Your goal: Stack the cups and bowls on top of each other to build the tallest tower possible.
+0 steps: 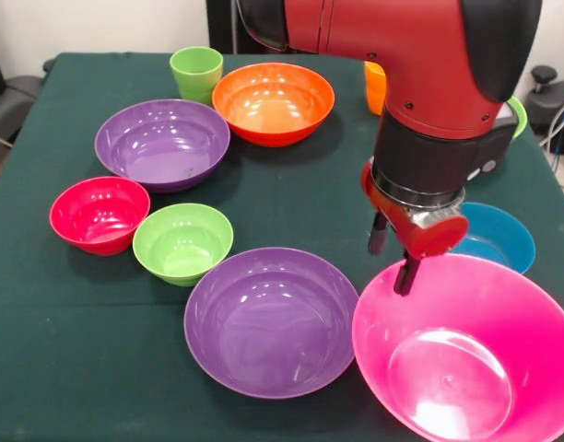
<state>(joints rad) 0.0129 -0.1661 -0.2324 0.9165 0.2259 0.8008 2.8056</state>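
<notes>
My gripper [393,262] hangs right of centre in the frame, its two dark fingers [407,274] spread apart and holding nothing, one at or just inside the far rim of the huge pink bowl [466,359] at the lower right, the other outside it; I cannot tell if either touches. Nothing is stacked yet as far as I can see: every bowl sits alone on the green table [61,368]. I judge I am at the very start, lining up on the pink bowl's rim, which would serve best as the base. The next move calls for a clean pinch on that thin sloped wall, or else leaving it and fetching the purple bowl [271,322] just left of it, at lower centre, to nest inside. The other purple bowl [162,145] lies upper left, with the orange bowl [274,103] beside it at top centre and the light green cup [196,74] behind them. The red bowl [99,215] and small lime green bowl [182,243] sit touching at the left. The blue bowl [503,238] peeks out behind my wrist at the right, and the orange cup [375,87] is half hidden by my arm.
</notes>
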